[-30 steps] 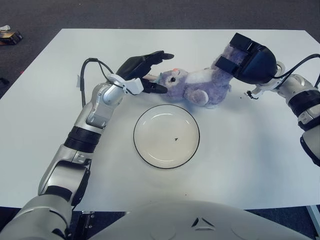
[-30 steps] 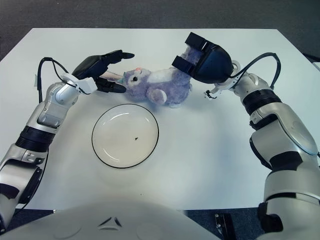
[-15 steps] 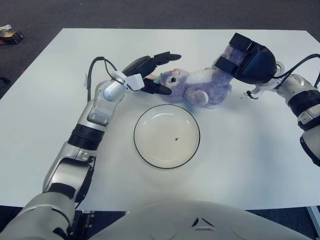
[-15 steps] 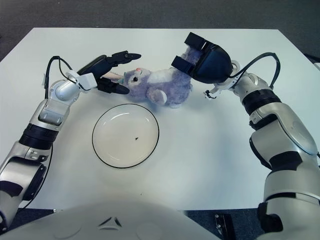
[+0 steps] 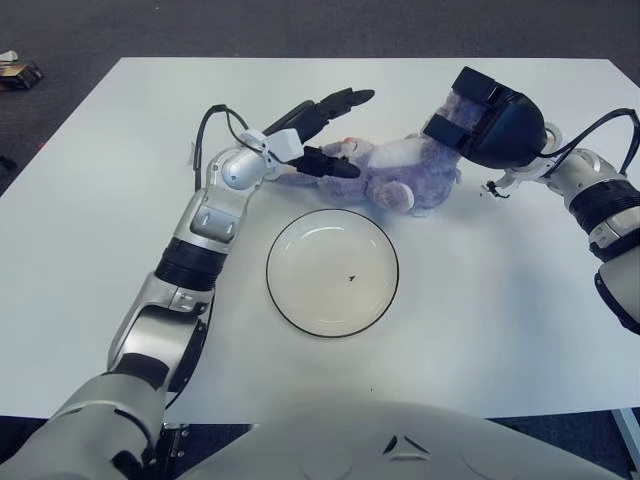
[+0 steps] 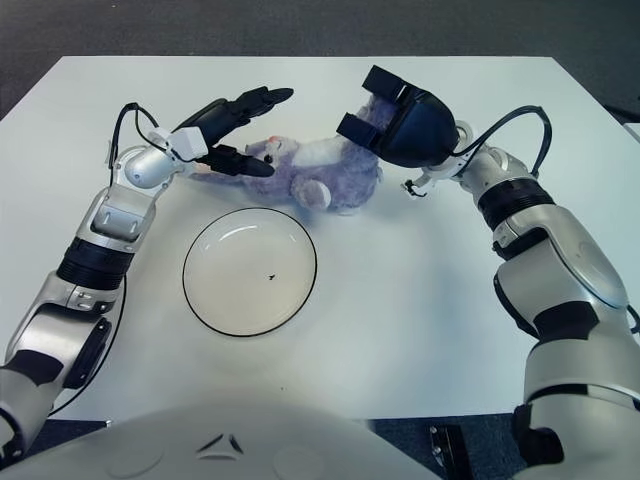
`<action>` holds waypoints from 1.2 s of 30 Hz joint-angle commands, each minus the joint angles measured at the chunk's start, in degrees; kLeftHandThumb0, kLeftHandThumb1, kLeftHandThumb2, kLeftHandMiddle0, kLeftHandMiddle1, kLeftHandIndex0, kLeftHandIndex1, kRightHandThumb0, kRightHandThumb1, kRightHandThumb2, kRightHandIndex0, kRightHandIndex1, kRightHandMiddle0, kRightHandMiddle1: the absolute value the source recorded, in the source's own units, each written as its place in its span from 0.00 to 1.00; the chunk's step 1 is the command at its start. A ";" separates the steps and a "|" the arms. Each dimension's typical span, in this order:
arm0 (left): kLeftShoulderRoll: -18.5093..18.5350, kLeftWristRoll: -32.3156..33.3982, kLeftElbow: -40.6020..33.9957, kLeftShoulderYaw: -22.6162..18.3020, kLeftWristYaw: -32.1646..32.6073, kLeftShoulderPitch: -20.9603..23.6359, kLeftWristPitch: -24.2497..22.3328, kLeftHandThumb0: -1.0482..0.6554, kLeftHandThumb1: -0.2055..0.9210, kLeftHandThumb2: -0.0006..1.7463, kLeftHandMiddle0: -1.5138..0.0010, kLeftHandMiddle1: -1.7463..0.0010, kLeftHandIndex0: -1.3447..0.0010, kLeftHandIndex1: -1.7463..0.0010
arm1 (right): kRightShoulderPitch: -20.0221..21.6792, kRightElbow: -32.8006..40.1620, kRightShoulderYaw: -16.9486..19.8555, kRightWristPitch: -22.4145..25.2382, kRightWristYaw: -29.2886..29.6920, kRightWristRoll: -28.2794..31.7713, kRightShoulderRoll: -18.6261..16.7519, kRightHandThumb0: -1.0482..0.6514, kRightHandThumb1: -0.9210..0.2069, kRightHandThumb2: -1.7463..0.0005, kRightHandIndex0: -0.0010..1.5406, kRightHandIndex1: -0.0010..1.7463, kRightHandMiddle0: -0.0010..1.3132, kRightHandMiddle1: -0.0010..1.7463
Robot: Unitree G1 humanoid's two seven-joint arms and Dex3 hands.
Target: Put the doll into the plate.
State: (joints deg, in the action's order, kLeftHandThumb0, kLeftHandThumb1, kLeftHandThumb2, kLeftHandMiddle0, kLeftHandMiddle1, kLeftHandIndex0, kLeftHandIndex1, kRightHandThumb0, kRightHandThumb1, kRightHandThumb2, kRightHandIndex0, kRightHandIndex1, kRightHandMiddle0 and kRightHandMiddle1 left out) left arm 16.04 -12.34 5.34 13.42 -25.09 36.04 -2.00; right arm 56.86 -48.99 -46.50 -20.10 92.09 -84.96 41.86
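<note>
A purple plush bunny doll (image 5: 400, 172) lies on its side on the white table, just beyond the round white plate (image 5: 300, 300) with a dark rim. My left hand (image 5: 345, 135) is at the doll's head, open, with its upper fingers (image 5: 335, 102) above the head and the thumb (image 5: 335, 168) across the face. At the doll's rear end my right hand (image 5: 462, 108) has its dark fingers curled over the body. Nothing lies in the plate except a tiny dark speck.
The white table (image 5: 500, 330) reaches to dark carpet on all sides. A small object (image 5: 18, 70) lies on the floor at the far left. A black cable (image 5: 208, 130) loops off my left forearm.
My left hand has moved right, from beside the doll's face to straddling its head. The right hand and the doll have hardly moved.
</note>
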 commanded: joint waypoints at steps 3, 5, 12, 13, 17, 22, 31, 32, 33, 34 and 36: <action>-0.11 -0.65 0.85 0.12 0.44 1.13 -0.19 0.18 0.90 0.00 0.86 1.00 0.89 0.98 | -0.77 0.54 0.71 0.65 0.41 -0.61 0.37 0.61 0.48 0.31 0.37 0.92 0.33 1.00; -1.18 -3.64 5.36 1.65 2.47 3.69 -2.18 0.19 0.90 0.00 0.86 1.00 0.89 0.98 | -1.13 0.93 0.73 0.12 0.41 -0.37 0.77 0.61 0.48 0.32 0.37 0.92 0.32 1.00; -2.48 -7.07 10.90 3.20 4.51 6.77 -3.35 0.20 0.88 0.00 0.87 1.00 0.89 0.98 | -1.56 1.62 0.86 -0.19 0.41 -0.23 1.16 0.61 0.47 0.31 0.35 0.96 0.31 0.99; -2.55 -7.17 11.05 3.16 4.54 6.84 -3.28 0.20 0.88 0.00 0.87 1.00 0.89 0.98 | -1.57 1.64 0.87 -0.19 0.41 -0.24 1.17 0.61 0.47 0.31 0.35 0.96 0.31 0.99; -2.69 -7.35 11.41 3.06 4.58 6.96 -3.08 0.20 0.88 0.00 0.87 1.00 0.89 0.99 | -1.61 1.69 0.92 -0.19 0.41 -0.27 1.18 0.61 0.47 0.31 0.34 0.96 0.31 0.99; -2.46 -13.94 16.21 7.76 3.95 11.38 -6.93 0.19 0.87 0.00 0.93 1.00 0.92 1.00 | -2.17 3.40 1.16 -0.96 0.41 -0.13 2.10 0.61 0.45 0.32 0.33 0.99 0.31 0.97; -2.71 -14.98 17.41 8.34 4.07 12.21 -7.21 0.19 0.87 0.00 0.95 1.00 0.93 1.00 | -2.38 3.95 1.43 -1.17 0.41 -0.23 2.36 0.61 0.45 0.32 0.32 1.00 0.30 0.97; -2.23 -15.93 17.99 9.26 3.72 12.79 -6.53 0.19 0.87 0.00 0.95 1.00 0.93 1.00 | -2.45 4.65 1.55 -1.39 0.41 -0.12 2.83 0.61 0.45 0.32 0.32 1.00 0.30 0.97; -1.87 -16.63 18.43 9.96 3.46 13.23 -6.01 0.19 0.87 0.00 0.95 1.00 0.93 1.00 | -2.49 5.18 1.63 -1.55 0.41 -0.04 3.18 0.61 0.45 0.32 0.32 1.00 0.30 0.97; -1.50 -17.26 18.90 10.60 3.13 13.69 -5.38 0.18 0.87 0.00 0.96 1.00 0.93 1.00 | -2.43 5.61 1.69 -1.76 0.41 0.03 3.43 0.61 0.44 0.32 0.32 1.00 0.29 0.97; -1.12 -17.77 19.41 11.16 2.76 14.19 -4.66 0.18 0.87 0.00 0.96 1.00 0.94 1.00 | -2.28 5.99 1.75 -2.04 0.41 0.05 3.59 0.61 0.44 0.32 0.32 1.00 0.29 0.97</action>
State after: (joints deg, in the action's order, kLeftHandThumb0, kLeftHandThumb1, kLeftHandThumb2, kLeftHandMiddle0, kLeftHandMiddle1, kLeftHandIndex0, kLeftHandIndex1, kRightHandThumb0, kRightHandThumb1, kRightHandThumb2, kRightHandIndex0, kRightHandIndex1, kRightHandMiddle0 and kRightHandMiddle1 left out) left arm 13.85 -28.53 23.63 23.39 -21.41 48.26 -7.97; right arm 54.82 -44.22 -45.52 -21.58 92.09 -84.93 44.35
